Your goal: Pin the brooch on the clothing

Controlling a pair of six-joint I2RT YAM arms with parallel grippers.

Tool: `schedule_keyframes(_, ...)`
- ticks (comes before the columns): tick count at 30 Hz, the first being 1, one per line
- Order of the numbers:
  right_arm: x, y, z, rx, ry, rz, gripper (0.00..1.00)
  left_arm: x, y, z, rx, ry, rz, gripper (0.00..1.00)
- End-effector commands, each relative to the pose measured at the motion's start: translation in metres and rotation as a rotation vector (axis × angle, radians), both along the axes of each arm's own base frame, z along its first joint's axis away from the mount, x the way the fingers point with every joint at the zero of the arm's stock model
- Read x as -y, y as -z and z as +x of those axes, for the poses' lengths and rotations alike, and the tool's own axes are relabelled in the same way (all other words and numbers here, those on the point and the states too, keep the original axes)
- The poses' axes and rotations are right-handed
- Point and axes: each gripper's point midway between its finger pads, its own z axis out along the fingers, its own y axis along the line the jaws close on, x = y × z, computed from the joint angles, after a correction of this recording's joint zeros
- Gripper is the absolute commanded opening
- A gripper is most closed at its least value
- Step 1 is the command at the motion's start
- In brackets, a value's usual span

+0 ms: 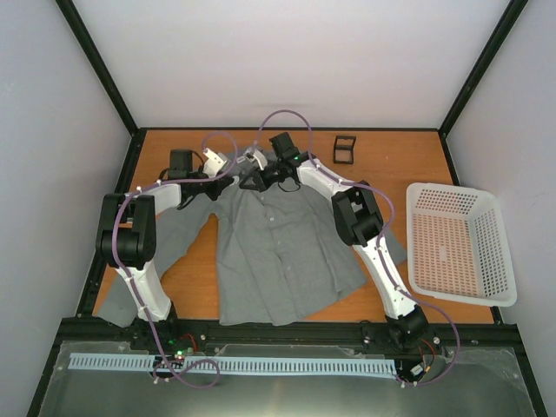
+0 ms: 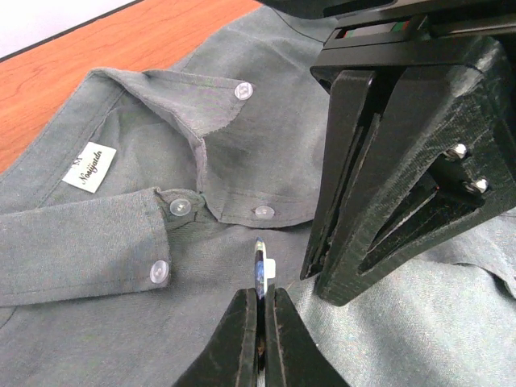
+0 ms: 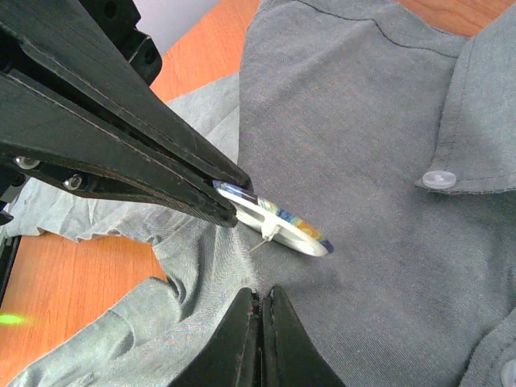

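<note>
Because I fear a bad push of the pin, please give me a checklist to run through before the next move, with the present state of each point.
1. Left tool shut on the round badge with a pale rim: ok.
2. Thin metal pin stands out from the badge back, toward the cloth: ok.
3. Right tool shut on a fold of the grey button-up shirt: ok.
4. Pin tip in the fabric: cannot tell.
5. Badge apart from the white button below the collar: ok.
</note>
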Motion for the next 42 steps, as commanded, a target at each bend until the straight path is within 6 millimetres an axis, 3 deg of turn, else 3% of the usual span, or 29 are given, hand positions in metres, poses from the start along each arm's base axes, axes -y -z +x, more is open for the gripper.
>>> schedule_keyframes(1, 0.0, -0.016, 0.005, 0.041, -0.008, 0.02, 0.03, 0.002, -0.022, 0.007, 0.066, 0.028, 0.008, 0.01)
schedule_keyframes(26, 0.002, -0.028, 0.011, 0.049, 0.012, 0.031, 0.03, 0.004, 0.002, 0.007, 0.048, 0.033, 0.083, 0.0)
schedule_keyframes(42, 0.002, -0.027, 0.013, 0.044, 0.015, 0.027, 0.03, 0.01, 0.001, -0.001, 0.071, 0.074, 0.092, 0.01)
